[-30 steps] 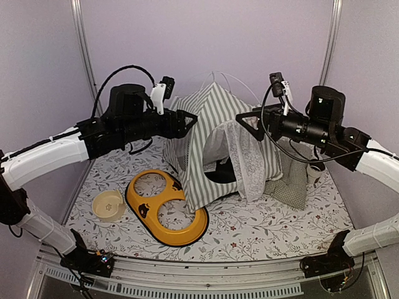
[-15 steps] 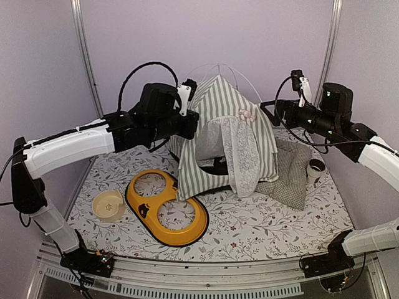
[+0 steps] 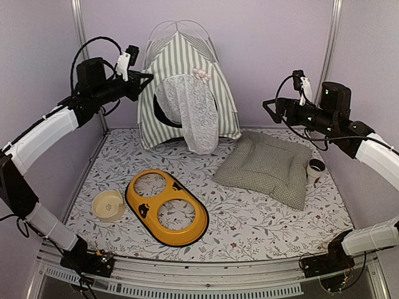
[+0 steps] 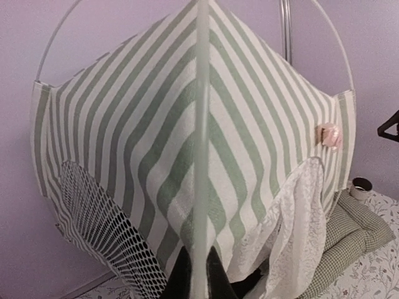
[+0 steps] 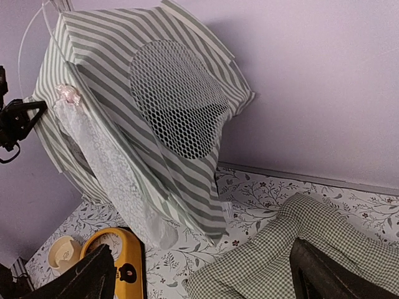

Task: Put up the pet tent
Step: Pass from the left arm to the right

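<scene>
The tent now is held up at 12 o'clock above the counter, no longer sagging mid-counter over the cushion. The left claw has clamped onto its corner pole. The right claw hangs wide and empty. Setup looks nearly done.

pet tent rear, cushion right, feeder front

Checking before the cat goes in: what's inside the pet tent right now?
Only a dark interior shows through the pet tent doorway. The lace door flap and striped walls cover the rest, so any contents cannot be seen.
</scene>
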`<state>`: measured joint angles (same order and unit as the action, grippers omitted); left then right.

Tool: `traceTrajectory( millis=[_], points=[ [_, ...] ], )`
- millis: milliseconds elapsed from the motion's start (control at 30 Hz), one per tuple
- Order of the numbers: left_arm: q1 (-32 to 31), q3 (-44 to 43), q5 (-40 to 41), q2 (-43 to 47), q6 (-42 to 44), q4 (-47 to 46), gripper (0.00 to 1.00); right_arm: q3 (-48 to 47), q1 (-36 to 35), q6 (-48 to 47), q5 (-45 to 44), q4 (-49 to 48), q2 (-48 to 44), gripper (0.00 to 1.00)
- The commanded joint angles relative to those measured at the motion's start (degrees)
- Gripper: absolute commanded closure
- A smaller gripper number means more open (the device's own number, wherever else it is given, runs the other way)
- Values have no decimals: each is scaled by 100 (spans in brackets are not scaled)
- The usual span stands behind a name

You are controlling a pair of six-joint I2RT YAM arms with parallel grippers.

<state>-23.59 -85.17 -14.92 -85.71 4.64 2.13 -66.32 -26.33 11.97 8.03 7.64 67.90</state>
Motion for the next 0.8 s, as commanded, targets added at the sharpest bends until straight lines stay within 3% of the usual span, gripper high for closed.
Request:
traceTrajectory(
  millis=[0,100,200,300,433,767],
  points=[
    [1026,-11,-2622,84,-99,-761,100,34,222,306,21,-157,125,1],
    [1374,-57,-3281,82,35,-743,100,170,317,476,133,-280,239,1],
    [1620,-566,-3915,-154,343,-162,100,284,333,576,304,-457,397,1],
    [1749,-1054,-4071,-515,819,594,100,405,330,725,540,-733,648,1],
    [2026,-1168,-4202,-882,1095,937,100,495,330,839,839,-982,1015,1],
    [2376,89,-3057,-632,848,-295,100,743,325,957,996,-1352,1579,1]
  ],
)
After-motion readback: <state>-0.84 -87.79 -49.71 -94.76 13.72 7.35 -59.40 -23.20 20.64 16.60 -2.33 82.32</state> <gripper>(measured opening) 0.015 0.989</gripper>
